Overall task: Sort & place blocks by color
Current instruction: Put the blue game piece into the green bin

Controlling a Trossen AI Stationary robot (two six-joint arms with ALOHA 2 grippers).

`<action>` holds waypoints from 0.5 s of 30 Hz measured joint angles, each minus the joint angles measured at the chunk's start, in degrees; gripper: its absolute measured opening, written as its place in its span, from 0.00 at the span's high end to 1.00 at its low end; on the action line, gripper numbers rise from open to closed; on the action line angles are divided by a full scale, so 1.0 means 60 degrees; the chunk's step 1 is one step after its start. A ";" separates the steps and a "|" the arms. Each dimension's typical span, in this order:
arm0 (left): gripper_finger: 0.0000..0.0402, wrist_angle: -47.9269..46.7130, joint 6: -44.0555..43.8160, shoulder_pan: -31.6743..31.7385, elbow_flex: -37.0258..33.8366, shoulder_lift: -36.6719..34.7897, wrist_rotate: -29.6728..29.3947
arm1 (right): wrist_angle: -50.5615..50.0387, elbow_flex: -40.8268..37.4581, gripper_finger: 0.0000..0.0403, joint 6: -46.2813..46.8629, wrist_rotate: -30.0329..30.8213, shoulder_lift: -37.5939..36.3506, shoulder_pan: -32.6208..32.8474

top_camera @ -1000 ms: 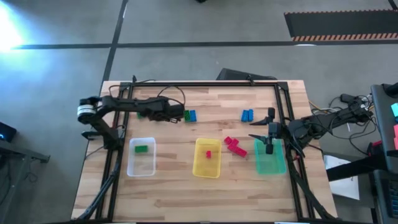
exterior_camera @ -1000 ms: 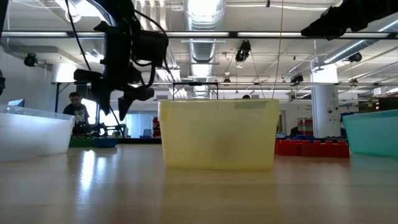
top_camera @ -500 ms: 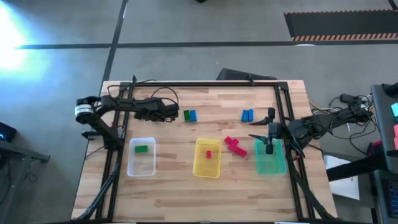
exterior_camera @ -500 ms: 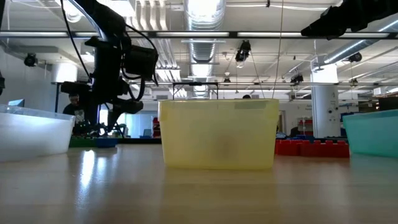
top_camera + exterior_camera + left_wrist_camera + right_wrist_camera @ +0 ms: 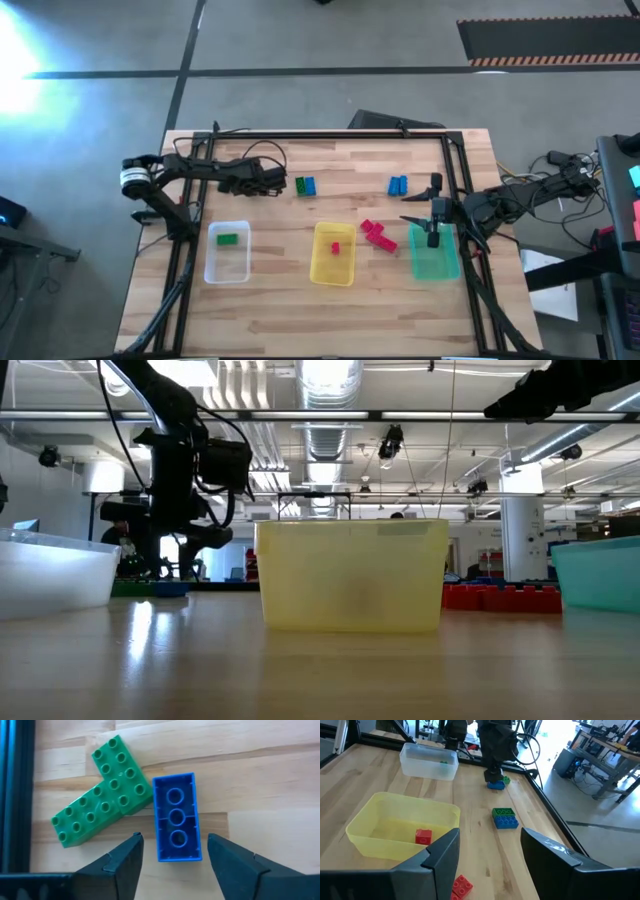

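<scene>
My left gripper [image 5: 283, 184] is open and points down over a blue block [image 5: 176, 817] that lies studs-down beside an L-shaped green block [image 5: 100, 805]. In the left wrist view its fingers stand on either side of the blue block's near end, apart from it. The arm hides this pair in the high view. A second green and blue pair [image 5: 305, 185] lies just to the right. Blue blocks [image 5: 398, 185] and red blocks [image 5: 375, 232] lie further right. My right gripper [image 5: 433, 218] is open and waits above the teal tray [image 5: 436, 262].
The clear tray [image 5: 228, 268] holds a green block [image 5: 228, 238]. The yellow tray [image 5: 334, 268] holds a red block [image 5: 335, 247]. A black frame rail [image 5: 330, 137] runs along the table's far edge. Bare wood lies along the near side of the table.
My left gripper has drawn back toward the table's left and come down close to the tabletop over the green and blue pair. It has tipped from a slant to pointing down. The blocks have not moved.
</scene>
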 joint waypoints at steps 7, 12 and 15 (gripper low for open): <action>0.35 0.0046 -0.0011 0.0077 -0.0168 0.0000 -0.0059 | 0.0001 0.0000 0.50 -0.0004 0.0000 -0.0003 0.0000; 0.33 0.0342 0.0045 0.0077 -0.0295 0.0000 -0.0090 | 0.0001 0.0000 0.50 -0.0004 0.0000 0.0000 0.0000; 0.33 0.0752 0.0039 0.0077 -0.0460 0.0000 -0.0122 | 0.0001 0.0000 0.50 -0.0007 0.0000 -0.0004 0.0000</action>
